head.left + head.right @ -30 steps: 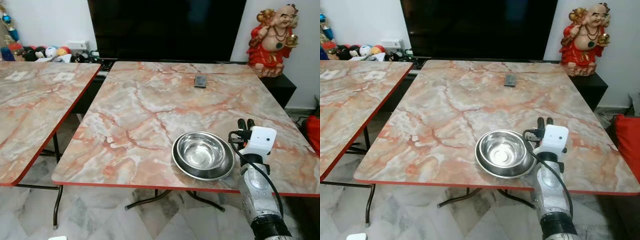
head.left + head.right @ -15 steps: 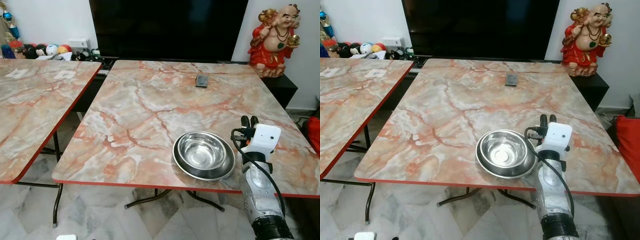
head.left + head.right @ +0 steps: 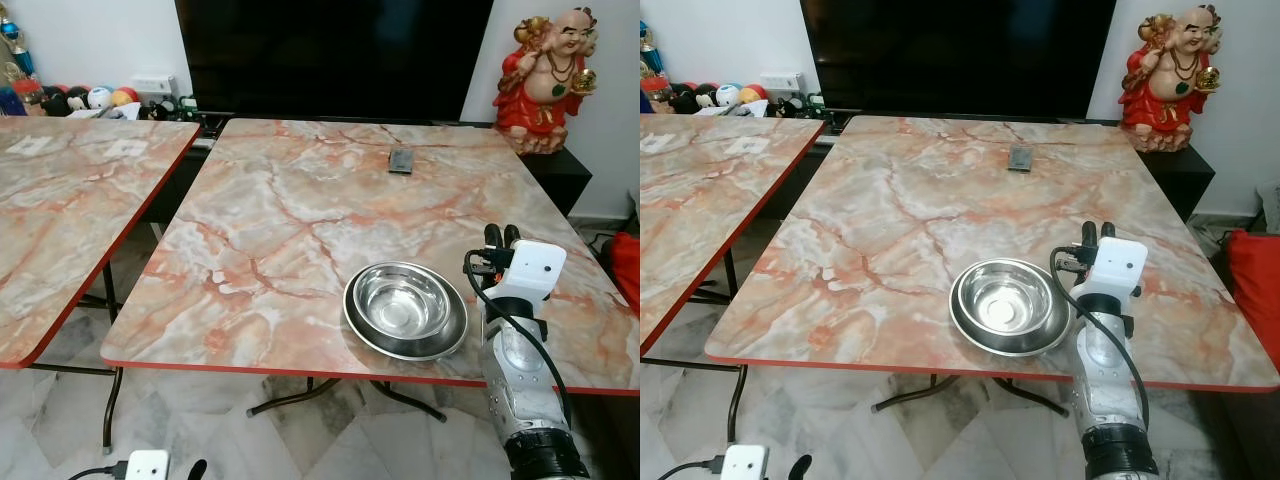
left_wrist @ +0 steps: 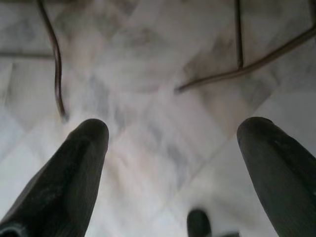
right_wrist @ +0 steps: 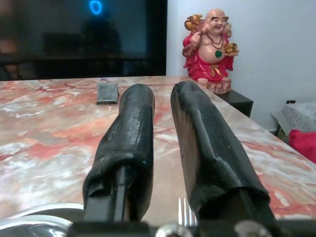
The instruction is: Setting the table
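Two nested steel bowls [image 3: 405, 308] sit near the front edge of the marble table [image 3: 290, 200]. My right gripper [image 3: 502, 236] hovers low over the table just to the right of the bowls, pointing away from me. In the right wrist view its two black fingers [image 5: 129, 133] stand close together with a thin gap, and nothing shows between the tips. Fork tines [image 5: 185, 212] peek out at the base of the fingers, beside the bowl's rim [image 5: 34, 215]. My left gripper [image 4: 182, 148] hangs open over the tiled floor.
A small dark flat object [image 3: 401, 160] lies at the table's far side. A red statue [image 3: 548, 65] stands on a black cabinet at the back right. A second marble table [image 3: 70, 200] is on the left, and a large black screen [image 3: 330, 55] is behind.
The right gripper has risen slightly, beside the bowls. A white part of my left arm has come into view at the bottom left. The bowls have not moved.
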